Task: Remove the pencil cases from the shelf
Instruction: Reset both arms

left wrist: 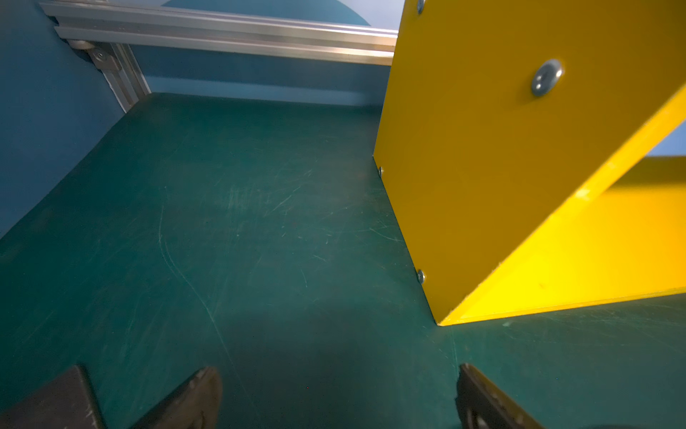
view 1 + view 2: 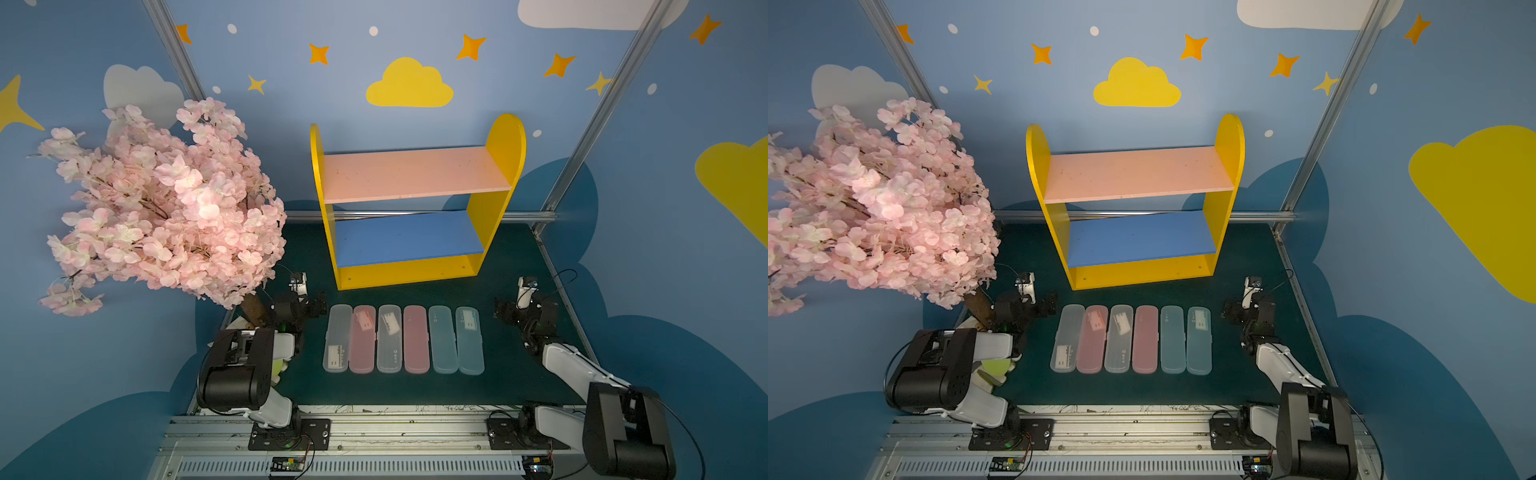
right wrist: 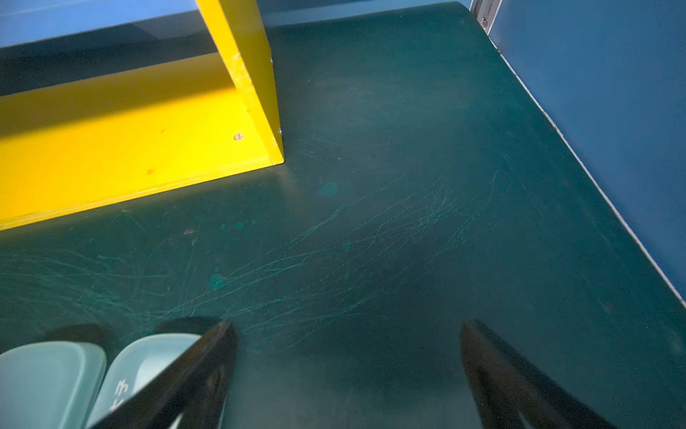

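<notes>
Robot arms fill the bottom corners of both top views, the left arm [image 2: 237,374] and the right arm [image 2: 623,424] folded low over a dark green desk [image 2: 511,382]. At frame centre stands the shelf [image 2: 486,224], yellow-sided, its pink board [image 2: 415,174] and blue board [image 2: 407,239] both bare. Just below it in the frame, all six pencil cases [image 2: 403,338] lie flat on the desk in a tight side-by-side row. Their long axes point up the frame toward the shelf. From frame left they run frosted white, pink, frosted white, pink, then two pale teal, all slim, translucent and round-ended. The left pincer [image 1: 337,371] and the right pincer [image 3: 347,327] flank the row, left nearest a white case, right nearest the teal pair. Both have jaws spread wide and hold nothing. By the look of it, no case is left to remove.
</notes>
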Tool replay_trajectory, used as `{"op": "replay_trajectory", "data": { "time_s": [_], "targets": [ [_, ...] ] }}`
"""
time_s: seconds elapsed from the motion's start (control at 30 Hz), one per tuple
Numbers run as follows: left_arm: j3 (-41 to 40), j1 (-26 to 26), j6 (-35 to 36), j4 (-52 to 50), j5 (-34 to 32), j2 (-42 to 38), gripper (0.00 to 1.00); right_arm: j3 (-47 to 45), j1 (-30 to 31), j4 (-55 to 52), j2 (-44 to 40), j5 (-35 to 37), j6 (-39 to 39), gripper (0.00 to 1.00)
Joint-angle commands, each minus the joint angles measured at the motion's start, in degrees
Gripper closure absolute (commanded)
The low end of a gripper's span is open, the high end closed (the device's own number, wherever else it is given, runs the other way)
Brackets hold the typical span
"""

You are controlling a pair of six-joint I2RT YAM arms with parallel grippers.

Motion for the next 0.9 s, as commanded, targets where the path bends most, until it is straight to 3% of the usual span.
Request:
{"op": "replay_trajectory", "data": {
  "time_s": [0.0, 0.17, 0.27, 0.4, 0.53, 0.87],
  "targets": [
    [0.7, -0.1, 1.1, -0.5, 0.4, -0.7, 0.00, 2.4, -0.3, 6.3, 4.0, -1.5, 1.7, 0.01],
    [0.8, -0.5, 1.3, -0.6, 0.0, -0.8, 0.00, 6.9, -0.2, 3.3, 8.8, -2.5, -1.3, 0.01],
    [0.8, -0.5, 1.3, -0.7, -0.1, -0.7, 0.00, 4.6, 0.0, 10.5, 11.5, -5.8, -2.4, 0.01],
    [0.8, -0.5, 1.3, -0.7, -0.1, -0.7, 0.00, 0.9, 2.1, 22.1, 15.1, -4.9, -5.1, 0.01],
    [0.8, -0.6, 1.3, -0.7, -0.1, -0.7, 0.00, 2.9, 2.7, 14.8, 13.9, -3.3, -4.4, 0.01],
    [0.8, -0.6, 1.5, -0.7, 0.0, -0.8, 0.00, 2.9, 2.8, 15.1, 13.8, -3.2, -4.5, 0.01]
  ]
}}
